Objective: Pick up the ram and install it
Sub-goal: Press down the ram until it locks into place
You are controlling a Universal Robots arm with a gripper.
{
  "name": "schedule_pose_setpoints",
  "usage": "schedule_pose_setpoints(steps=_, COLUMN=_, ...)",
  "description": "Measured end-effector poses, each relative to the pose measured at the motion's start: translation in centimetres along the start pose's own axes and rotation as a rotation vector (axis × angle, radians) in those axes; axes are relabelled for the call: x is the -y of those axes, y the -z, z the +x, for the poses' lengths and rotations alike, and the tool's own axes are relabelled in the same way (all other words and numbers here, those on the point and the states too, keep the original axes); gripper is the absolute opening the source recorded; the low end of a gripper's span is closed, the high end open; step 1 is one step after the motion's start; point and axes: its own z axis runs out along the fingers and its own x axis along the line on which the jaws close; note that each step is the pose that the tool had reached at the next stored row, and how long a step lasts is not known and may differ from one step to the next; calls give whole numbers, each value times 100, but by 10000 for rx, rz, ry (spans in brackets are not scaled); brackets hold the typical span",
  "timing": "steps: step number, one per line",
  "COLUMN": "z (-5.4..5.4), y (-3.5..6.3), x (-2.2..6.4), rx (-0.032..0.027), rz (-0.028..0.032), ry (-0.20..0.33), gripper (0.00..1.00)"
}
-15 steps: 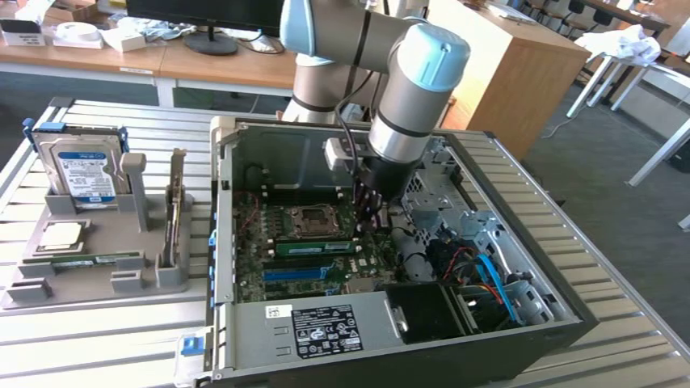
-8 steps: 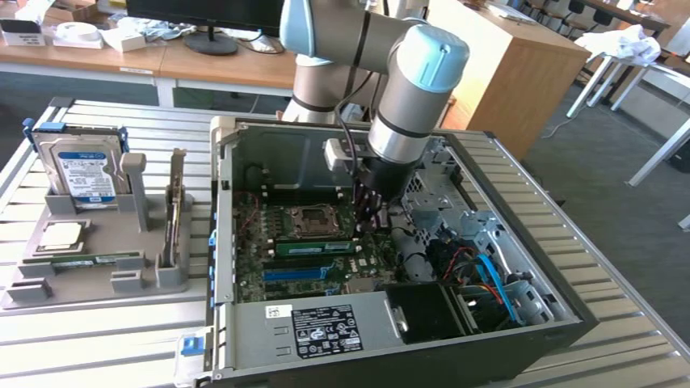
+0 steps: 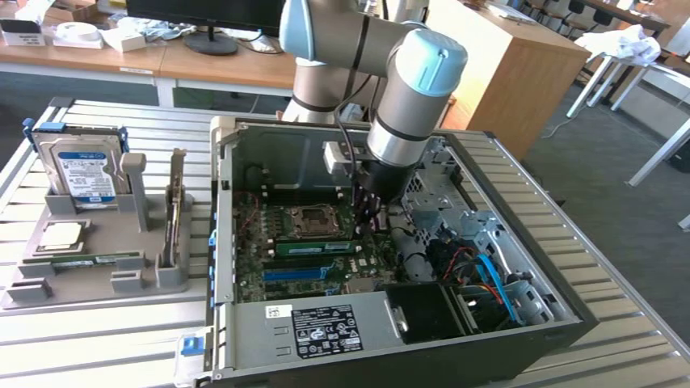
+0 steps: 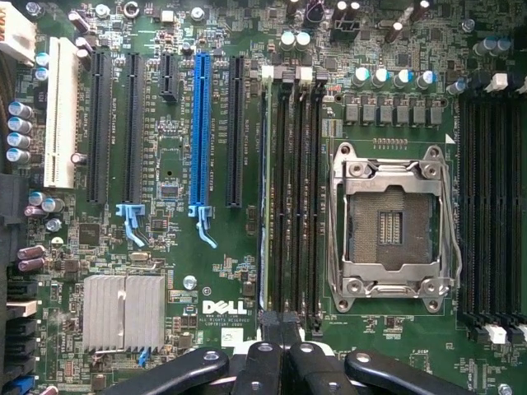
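- While my arm reaches down into the open computer case (image 3: 474, 323), I see the gripper (image 4: 284, 341) with its fingers together, just above the motherboard (image 4: 165, 271).
- I read the ram (image 4: 263, 197) as the thin green strip standing on edge in the memory slot beside the long black slots, next to the bare processor socket (image 4: 394, 222); the closed fingertips sit at that slot's near end.
- Beside the case, on the slatted tabletop's far left side in the exterior view, a grey holder (image 3: 97, 279) carries the hard drive (image 3: 84, 166).
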Motion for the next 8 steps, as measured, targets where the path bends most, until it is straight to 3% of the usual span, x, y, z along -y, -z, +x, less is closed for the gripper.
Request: schedule_pose_setpoints(steps=8, z=2, y=-9, x=0, rx=3, rz=1, ry=-1, gripper=10)
